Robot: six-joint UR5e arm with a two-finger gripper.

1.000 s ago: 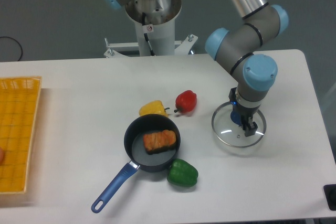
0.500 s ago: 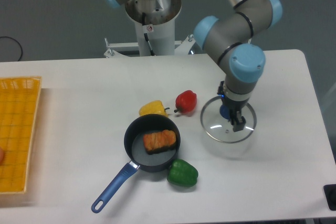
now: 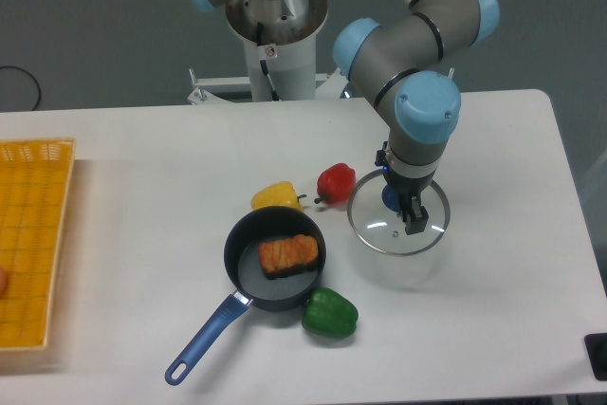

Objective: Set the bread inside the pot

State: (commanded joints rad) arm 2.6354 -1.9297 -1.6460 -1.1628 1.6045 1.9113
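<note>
The bread (image 3: 288,255), an orange-brown slab, lies inside the pot (image 3: 248,271), a dark grey saucepan with a long blue handle pointing to the lower left. My gripper (image 3: 398,204) is to the right of the pot, shut on the blue knob of the round clear glass lid (image 3: 397,220). It holds the lid lifted a little above the table, with the lid's shadow below it.
A red pepper (image 3: 336,183) and a yellow pepper (image 3: 276,197) lie just behind the pot. A green pepper (image 3: 330,312) touches the pot's front right. An orange-yellow tray (image 3: 33,234) sits at the left edge of the white table.
My gripper has carried the glass lid up and to the left, towards the pot. The bread, the pot and the peppers have not moved.
</note>
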